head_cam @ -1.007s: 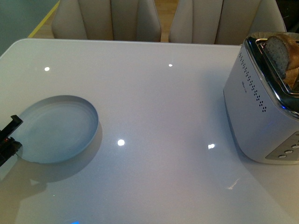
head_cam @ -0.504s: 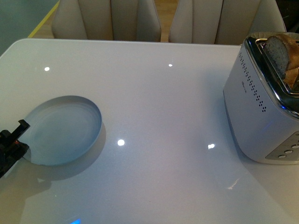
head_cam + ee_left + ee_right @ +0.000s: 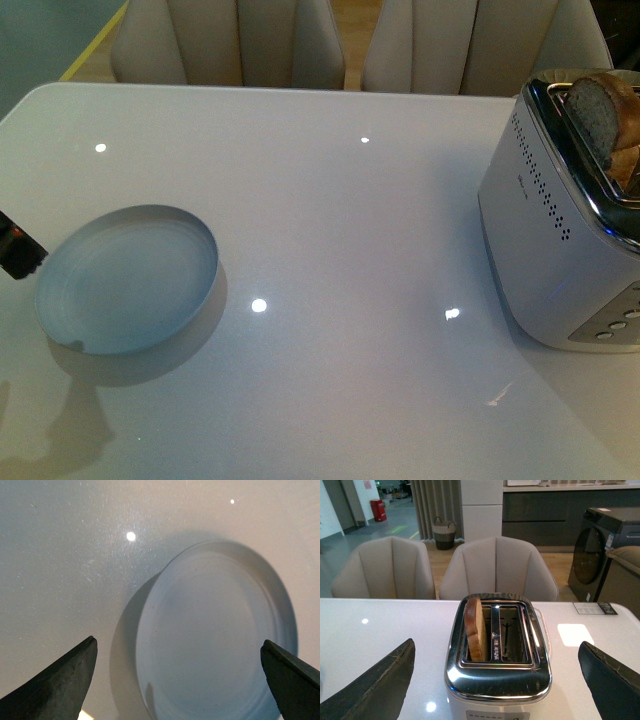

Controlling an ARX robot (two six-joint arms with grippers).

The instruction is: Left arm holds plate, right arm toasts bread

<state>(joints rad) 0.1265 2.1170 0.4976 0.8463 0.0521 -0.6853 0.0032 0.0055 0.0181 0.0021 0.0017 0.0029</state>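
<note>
The plate point(image 3: 128, 278) lies at the frame's left on the table point(image 3: 330, 230), nothing in it. The left gripper point(image 3: 182, 680) has risen off its rim since earlier, released and spread wide. The bread point(image 3: 476, 629) stands in the toaster point(image 3: 497, 672)'s slot, the right gripper point(image 3: 495, 680) open.

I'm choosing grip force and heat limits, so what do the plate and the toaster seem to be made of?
The plate looks like matte pale blue-grey plastic or glazed ceramic: its sheen is soft and it shows faint concentric rings. Which one it is cannot be told. The toaster has a mirror-polished metal top that reflects the room. Its perforated white sides could be painted metal or plastic.
</note>
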